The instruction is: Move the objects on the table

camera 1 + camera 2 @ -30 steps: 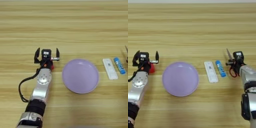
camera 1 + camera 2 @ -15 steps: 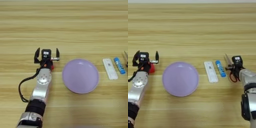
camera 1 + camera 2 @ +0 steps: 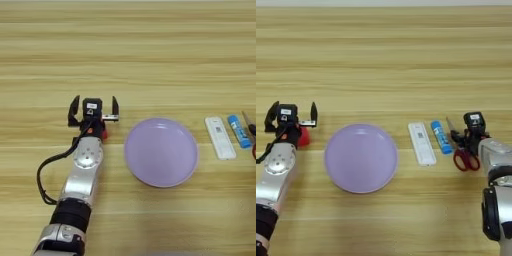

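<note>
Two arms work at opposite edges of the wooden worktop (image 3: 384, 50), which fills the whole frame. The lilac plate (image 3: 361, 158) lies at lower centre, bare, probably placed there as a spot to receive things, though the task does not say so.

At the left of the frame the left pincer (image 3: 93, 106) has its two black fingers spread wide and pointing toward the top of the frame, holding nothing. The small red block (image 3: 102, 134) sits just below them, mostly hidden by the wrist, so I judge that the pincer is poised over the block and has no hold on it.

At the right edge of the frame the right pincer (image 3: 465, 136) is down on the scissors (image 3: 463, 153); its fingers are opening to release them. The scissors lie flat, blades toward the top of the frame, red handles below.

A white flat stick-shaped item (image 3: 421, 143) lies just right of the plate. The blue glue stick (image 3: 441, 136) lies beside it, between it and the scissors, free of both pincers.
</note>
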You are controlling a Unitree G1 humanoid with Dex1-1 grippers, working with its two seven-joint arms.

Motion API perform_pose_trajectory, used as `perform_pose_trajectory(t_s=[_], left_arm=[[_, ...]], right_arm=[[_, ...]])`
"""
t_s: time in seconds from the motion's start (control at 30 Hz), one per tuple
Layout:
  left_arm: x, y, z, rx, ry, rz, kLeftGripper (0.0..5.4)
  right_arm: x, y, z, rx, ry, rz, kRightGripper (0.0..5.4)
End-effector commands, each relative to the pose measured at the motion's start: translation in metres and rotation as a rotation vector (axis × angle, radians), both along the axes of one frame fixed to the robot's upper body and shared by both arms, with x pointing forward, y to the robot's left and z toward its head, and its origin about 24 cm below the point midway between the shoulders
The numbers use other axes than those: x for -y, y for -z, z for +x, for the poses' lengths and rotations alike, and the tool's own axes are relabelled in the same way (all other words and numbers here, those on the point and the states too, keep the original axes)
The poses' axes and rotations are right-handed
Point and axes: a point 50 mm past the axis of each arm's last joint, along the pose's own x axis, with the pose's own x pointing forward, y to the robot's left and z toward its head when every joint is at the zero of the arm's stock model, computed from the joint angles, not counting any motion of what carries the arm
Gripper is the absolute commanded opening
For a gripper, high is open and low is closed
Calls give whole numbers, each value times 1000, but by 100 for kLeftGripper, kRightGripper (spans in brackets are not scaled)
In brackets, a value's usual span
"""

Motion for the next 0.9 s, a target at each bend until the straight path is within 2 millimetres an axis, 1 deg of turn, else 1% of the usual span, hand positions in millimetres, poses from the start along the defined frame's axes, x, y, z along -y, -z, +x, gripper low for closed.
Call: perform_pose_trajectory(t_s=[0.03, 0.07, 0.23, 0.4, 0.43, 0.53, 0.6, 0.7, 0.9], left_arm=[[0, -2, 1, 0, 3, 7, 540], [0, -1, 1, 0, 3, 7, 540], [-1, -1, 1, 0, 1, 6, 540], [-3, -1, 1, -2, -2, 10, 540], [-3, -1, 1, -3, -3, 12, 540], [-6, 0, 1, -7, -9, 21, 540], [-7, 1, 1, -9, -10, 23, 540], [-8, 1, 1, -9, -10, 22, 540], [-11, 2, 0, -13, -6, 24, 540]], right_arm=[[-4, -16, 12, 93, -16, 17, 314], [-6, -19, 14, 113, -25, 22, 321], [-19, -31, 23, 214, -76, 62, 392], [-38, -46, 27, 330, -150, 83, 463], [-43, -50, 27, 354, -166, 84, 484], [-63, -59, 24, 428, -222, 107, 517], [-73, -61, 21, 450, -242, 123, 539], [-87, -61, 18, 479, -255, 154, 539], [-114, -56, 10, 511, -288, 186, 539]])
